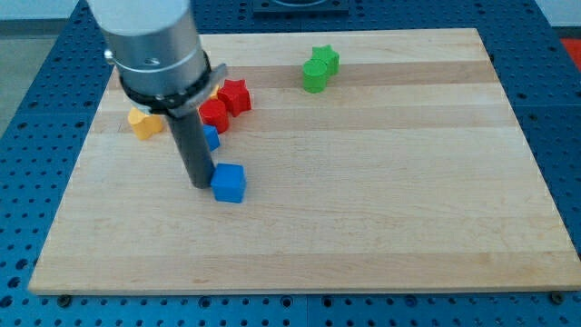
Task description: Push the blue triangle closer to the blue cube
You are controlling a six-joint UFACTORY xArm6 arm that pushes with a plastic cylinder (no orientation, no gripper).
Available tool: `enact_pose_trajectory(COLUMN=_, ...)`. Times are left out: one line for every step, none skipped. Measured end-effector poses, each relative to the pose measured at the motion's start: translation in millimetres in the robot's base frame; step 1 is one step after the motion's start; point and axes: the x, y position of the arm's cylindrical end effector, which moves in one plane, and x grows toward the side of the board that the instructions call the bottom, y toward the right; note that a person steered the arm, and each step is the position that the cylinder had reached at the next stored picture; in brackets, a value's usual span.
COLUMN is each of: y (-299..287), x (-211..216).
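Observation:
The blue cube lies left of the board's middle. My tip rests on the board just to the cube's left, touching or almost touching it. A second blue block, the blue triangle, sits just above, mostly hidden behind the rod; only its right edge shows, so its shape cannot be made out. It is about one block width above the cube.
Two red blocks sit together above the blue ones. A yellow block lies at the left, partly under the arm. Two green blocks touch each other near the top centre. The wooden board rests on a blue table.

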Motion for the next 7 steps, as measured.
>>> enact_pose_trajectory(y=28, x=17)
enact_pose_trajectory(y=1, x=18)
enact_pose_trajectory(y=-49, x=15)
enact_pose_trajectory(y=-79, x=-11)
enact_pose_trajectory(y=-88, x=-44)
enact_pose_trajectory(y=-88, x=-71)
enact_pose_trajectory(y=-75, x=-84)
